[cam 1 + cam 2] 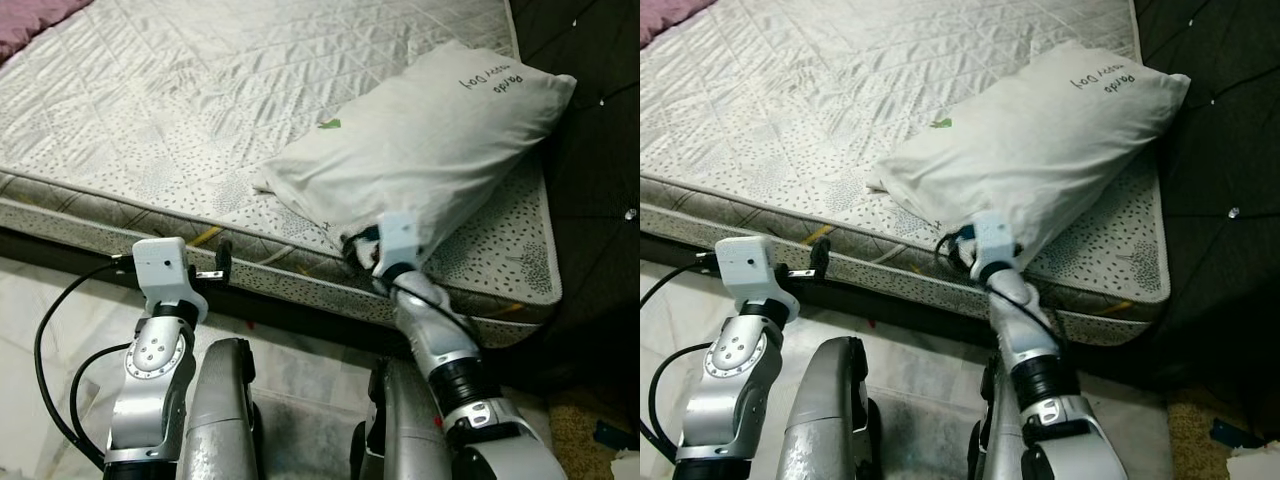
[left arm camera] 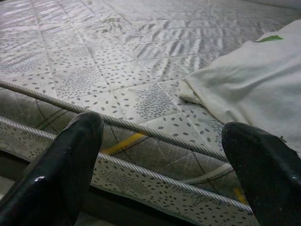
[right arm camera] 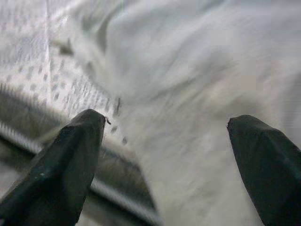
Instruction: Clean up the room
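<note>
- The white pillow lay askew on the bare mattress, one end over the near edge toward me.
- Risk, as I judged it: a shallow pinch of loose casing could have let the pillow slide off that edge to the floor.
- My right gripper stood spread wide at the pillow's near end, holding nothing.
- My left gripper hung equally wide, empty, just short of the mattress side.

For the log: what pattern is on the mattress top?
Quilted diamonds with grey speckles on the mattress; left wrist view.
</note>
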Robot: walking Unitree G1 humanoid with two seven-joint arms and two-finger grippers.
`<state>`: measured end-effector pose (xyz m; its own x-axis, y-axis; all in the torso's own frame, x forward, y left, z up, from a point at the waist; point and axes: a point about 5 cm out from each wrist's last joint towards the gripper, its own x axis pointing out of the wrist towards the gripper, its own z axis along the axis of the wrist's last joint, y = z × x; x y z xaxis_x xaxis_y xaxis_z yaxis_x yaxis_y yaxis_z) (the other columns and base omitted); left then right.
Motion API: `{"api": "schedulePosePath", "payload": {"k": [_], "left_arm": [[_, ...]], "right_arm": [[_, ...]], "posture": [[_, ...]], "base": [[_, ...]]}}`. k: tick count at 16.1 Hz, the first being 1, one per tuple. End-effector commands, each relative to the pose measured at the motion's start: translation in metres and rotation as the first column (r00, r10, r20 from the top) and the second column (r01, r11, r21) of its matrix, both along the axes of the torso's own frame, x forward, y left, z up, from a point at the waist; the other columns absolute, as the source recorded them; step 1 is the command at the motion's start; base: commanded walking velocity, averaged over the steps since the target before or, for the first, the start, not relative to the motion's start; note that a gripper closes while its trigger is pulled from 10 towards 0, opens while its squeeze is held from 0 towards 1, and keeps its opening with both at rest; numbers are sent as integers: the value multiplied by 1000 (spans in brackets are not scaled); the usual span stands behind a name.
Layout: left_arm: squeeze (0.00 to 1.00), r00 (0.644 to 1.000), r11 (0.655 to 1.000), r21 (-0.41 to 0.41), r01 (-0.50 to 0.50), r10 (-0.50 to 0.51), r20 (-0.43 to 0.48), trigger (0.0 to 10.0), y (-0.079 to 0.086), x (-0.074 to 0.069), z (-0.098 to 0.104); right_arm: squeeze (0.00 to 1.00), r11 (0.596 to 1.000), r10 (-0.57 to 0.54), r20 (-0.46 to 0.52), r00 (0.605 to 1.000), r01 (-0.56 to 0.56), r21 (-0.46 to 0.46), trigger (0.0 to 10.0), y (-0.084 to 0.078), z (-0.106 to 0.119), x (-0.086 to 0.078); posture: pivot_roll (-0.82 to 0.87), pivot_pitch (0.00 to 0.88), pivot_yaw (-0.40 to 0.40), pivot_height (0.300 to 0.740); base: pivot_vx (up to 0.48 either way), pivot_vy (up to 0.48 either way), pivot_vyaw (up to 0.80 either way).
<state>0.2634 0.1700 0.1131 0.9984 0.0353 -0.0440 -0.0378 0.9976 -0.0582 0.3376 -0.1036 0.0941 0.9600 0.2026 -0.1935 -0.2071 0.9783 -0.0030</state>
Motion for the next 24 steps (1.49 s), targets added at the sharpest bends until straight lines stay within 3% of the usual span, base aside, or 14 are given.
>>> {"api": "schedulePosePath", "payload": {"k": [1, 4, 6, 13, 24], "left_arm": [[0, 1000, 1000, 1, -6, 6, 6, 10000, 1, -3, 2], [0, 1000, 1000, -12, 13, -13, 13, 10000, -5, -1, 3], [0, 1000, 1000, -15, 19, -19, 13, 10000, -7, 1, 4], [0, 1000, 1000, -18, 24, -23, 14, 10000, -7, 3, 4], [0, 995, 997, -21, 78, -77, 57, 10000, -11, 5, 9]], "right_arm": [[0, 1000, -15, 35, 999, 15, 18, 10000, -5, 5, 0], [0, 994, -62, 146, 987, 48, 94, 10000, -13, 16, -9], [0, 995, -71, 161, 984, 59, 80, 10000, -13, 16, -13], [0, 998, -36, 41, 998, 34, 57, 10000, -3, -1, -15], [0, 999, -10, 19, 1000, 9, 48, 10000, -3, -5, -15]], "posture": [[104, 157, -33, 582], [92, 147, -24, 582], [81, 145, -17, 582], [84, 150, -24, 582], [79, 151, -24, 582]], "base": [[0, 0, 0], [0, 0, 0], [0, 0, -800], [0, 0, -114], [246, 0, 0]]}}
